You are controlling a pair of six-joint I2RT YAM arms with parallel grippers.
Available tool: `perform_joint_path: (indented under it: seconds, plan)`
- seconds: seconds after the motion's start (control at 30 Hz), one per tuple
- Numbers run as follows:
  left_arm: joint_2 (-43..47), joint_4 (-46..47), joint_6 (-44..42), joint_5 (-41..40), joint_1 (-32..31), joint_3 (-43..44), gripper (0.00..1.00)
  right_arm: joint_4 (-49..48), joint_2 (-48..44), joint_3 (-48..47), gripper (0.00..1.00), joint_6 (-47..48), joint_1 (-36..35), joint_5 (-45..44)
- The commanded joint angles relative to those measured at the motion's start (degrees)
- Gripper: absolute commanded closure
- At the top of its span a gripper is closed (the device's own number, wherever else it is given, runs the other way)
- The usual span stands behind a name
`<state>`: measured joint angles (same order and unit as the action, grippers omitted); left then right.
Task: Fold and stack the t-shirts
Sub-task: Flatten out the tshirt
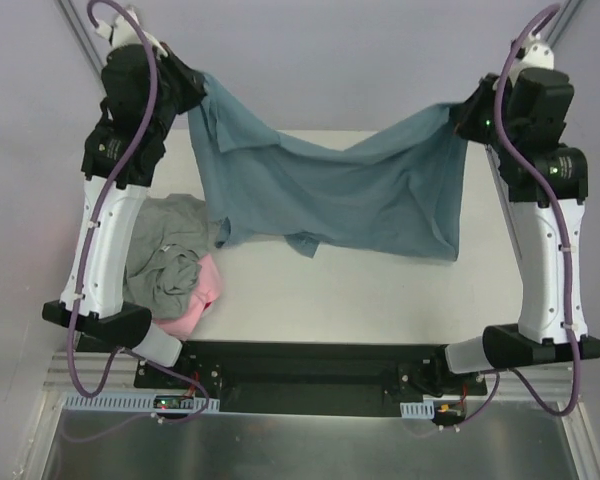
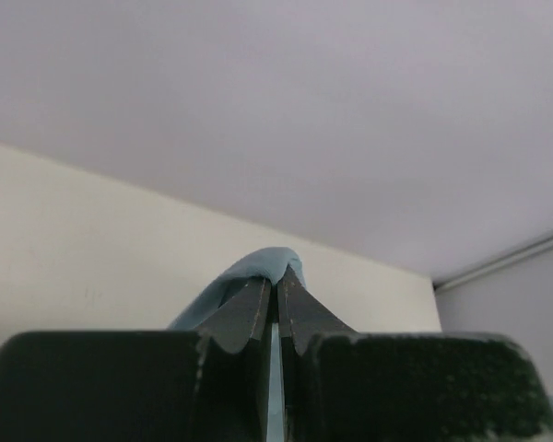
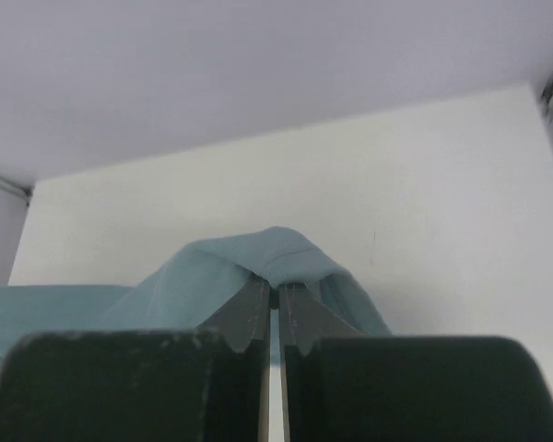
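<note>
While the teal t-shirt (image 1: 330, 190) hangs spread between the two raised arms over the far half of the surface (image 1: 380, 300), the left fingers (image 2: 247, 313) pinch its upper left edge and the right fingers (image 3: 247, 318) pinch a fold at its upper right. Its lower hem sags unevenly; whether it touches the surface I cannot tell. Near centre and right, the surface shows bare. A crumpled grey t-shirt (image 1: 170, 250) and a pink t-shirt (image 1: 198, 300) are heaped near left, with the grey one beside the teal shirt's left edge.
</note>
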<state>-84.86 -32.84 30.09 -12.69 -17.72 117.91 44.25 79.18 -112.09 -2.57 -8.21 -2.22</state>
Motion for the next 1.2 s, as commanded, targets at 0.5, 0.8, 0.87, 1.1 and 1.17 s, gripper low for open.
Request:
perform_joint_path:
  seconds: [0.5,0.8,0.87,1.1,1.17]
  plan:
    - [-8.2,39.2,-16.2,12.6,0.1,28.9,1.0,-22.7,-1.4,-19.3,0.99,12.5,2.1,-6.5]
    - [-3.5,44.4,-23.4,17.9,-1.7,27.3,1.0,-22.0,-8.0,-14.4,0.99,15.0,2.1,-10.4]
    - [-2.3,44.4,-24.2,18.3,-2.1,26.4,1.0,-21.8,-9.1,-12.8,0.99,15.2,2.1,-11.0]
    - [-0.2,44.2,-27.4,18.0,-4.6,23.6,1.0,-19.2,-11.0,-14.2,0.99,16.9,2.1,-11.2]
    - [0.6,43.8,-27.8,17.8,-5.2,23.1,1.0,-18.6,-11.1,-14.8,0.99,17.2,2.1,-11.1]
